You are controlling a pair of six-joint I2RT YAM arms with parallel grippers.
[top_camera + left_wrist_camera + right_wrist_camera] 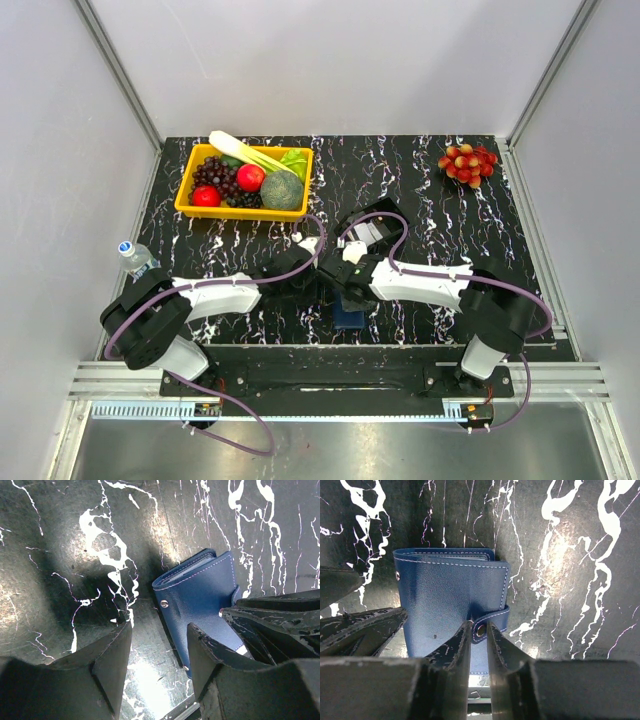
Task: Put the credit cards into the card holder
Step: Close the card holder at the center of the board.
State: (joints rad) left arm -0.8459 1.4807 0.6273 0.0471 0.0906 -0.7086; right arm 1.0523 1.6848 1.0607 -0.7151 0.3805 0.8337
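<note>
Three things sit well away: a yellow fruit tray (190,205), red grapes (467,162), a bottle (134,256). The blue card holder (450,590) lies shut at the front middle of the tabletop (430,200). The left pincer (160,635) is spread over its edge; the right pincer (479,627) pinches its strap (492,617).

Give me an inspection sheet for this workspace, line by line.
Surface: black marbled table, no spills seen.
Job's things: blue card holder folded shut, lying flat between the two arms; loose credit cards: seemingly in the dark tray behind the grippers.
Clutter: yellow tray of fruit and vegetables at far left; red fruit bunch at far right; water bottle at the left edge.
Grippers: left gripper open beside the holder; right gripper pinched on its snap strap.
Cables: purple cables looped along both arms.
Surroundings: grey walls; metal rail in front.
</note>
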